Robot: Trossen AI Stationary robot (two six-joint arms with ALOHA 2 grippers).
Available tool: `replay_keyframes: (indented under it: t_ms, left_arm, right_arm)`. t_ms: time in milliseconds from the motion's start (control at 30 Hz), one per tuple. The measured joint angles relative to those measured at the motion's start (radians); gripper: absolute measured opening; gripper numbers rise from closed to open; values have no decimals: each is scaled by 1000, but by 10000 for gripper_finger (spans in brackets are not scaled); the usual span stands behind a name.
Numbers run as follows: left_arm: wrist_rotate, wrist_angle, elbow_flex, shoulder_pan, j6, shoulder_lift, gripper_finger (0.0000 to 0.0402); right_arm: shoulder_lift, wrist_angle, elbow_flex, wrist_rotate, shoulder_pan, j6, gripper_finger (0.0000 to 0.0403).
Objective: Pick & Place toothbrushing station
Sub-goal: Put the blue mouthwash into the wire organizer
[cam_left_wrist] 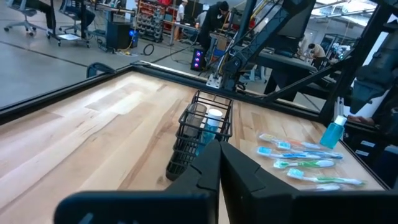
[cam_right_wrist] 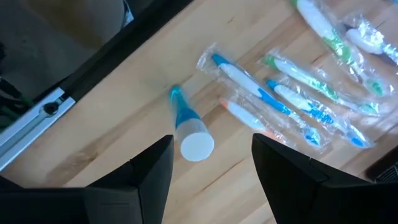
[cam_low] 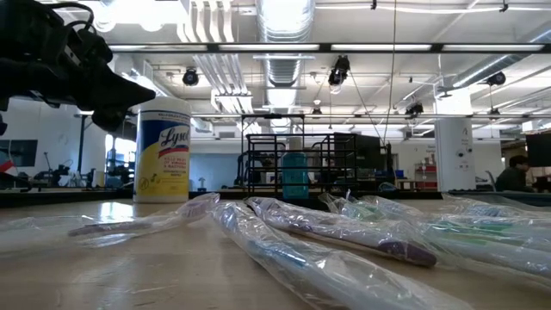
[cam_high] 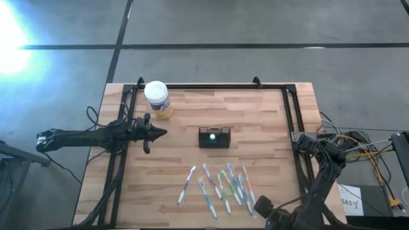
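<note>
The toothbrushing station (cam_high: 214, 137) is a small black wire holder standing on its base at the table's middle, with a blue tube and a pale cup inside (cam_left_wrist: 202, 134). My left gripper (cam_high: 160, 133) hovers shut to its left, pointing level at it with a gap between. My right gripper (cam_right_wrist: 211, 168) is open at the near right edge (cam_high: 263, 206) and points down. A small blue bottle with a white cap (cam_right_wrist: 189, 134) stands on the table below its fingers, untouched.
Several toothbrushes in clear wrappers (cam_high: 220, 185) lie loose on the near middle of the table. A white-lidded yellow wipes jar (cam_high: 158, 99) stands at the far left. A black frame rail (cam_high: 291, 112) runs along the table's edges.
</note>
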Motion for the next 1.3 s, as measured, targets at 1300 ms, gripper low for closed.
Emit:
replay_keyframes:
  t_ms: [1300]
  left_arm:
    - [-1,1,0,1,-9,0,7]
  right_arm:
    - [3,104,-159,0,2,-80,200]
